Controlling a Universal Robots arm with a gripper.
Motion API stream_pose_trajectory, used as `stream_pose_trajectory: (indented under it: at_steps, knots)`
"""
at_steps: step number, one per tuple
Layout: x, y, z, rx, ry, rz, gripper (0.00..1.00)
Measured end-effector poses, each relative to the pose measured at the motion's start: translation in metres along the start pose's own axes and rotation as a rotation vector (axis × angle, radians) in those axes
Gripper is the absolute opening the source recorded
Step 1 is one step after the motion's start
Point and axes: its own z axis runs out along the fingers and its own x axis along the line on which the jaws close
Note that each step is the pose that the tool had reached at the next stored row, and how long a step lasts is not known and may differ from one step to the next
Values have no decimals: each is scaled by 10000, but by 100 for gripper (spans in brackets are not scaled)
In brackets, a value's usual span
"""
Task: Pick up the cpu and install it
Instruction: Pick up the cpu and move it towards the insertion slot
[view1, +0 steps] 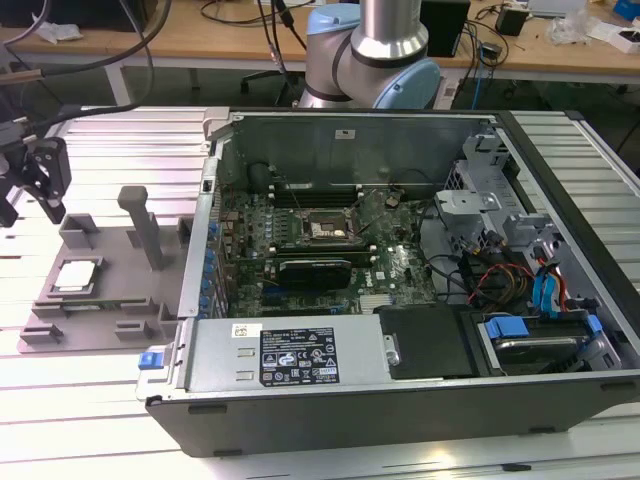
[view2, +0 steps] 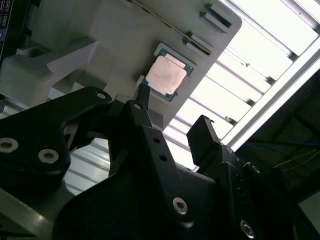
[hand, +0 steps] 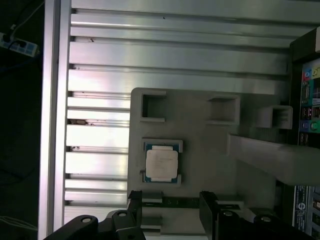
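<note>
The end effector (view1: 27, 185) hangs open, its two black fingers (hand: 134, 206) spread with nothing between them, and it touches nothing. Below it, clear of the fingertips, the cpu (hand: 161, 165) lies flat in a shallow square seat of the grey tray (hand: 200, 130). It is a small square chip whose pale silver metal top has rounded corners, with a thin darker green border showing around the edge. In the second wrist view the same chip (view2: 167, 74) catches a warm, slightly pinkish sheen and shows past one finger (view2: 143, 97), roughly in line with the gap. Farther from the end effector than the cpu, an upright grey post (view1: 140, 222) rises from the tray, with low block-shaped pockets along the tray's edges. The tray rests on a ribbed aluminium table (view1: 110, 140). Beyond the tray, well apart from the end effector, stands the open case (view1: 400, 400), and on the board inside it sits a black square socket (view1: 325, 228) with metal edges.
</note>
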Motion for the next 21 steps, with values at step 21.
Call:
stream_pose_trajectory:
  at_steps: [21]
  knots:
    - [4,3,156,0,1,0,57]
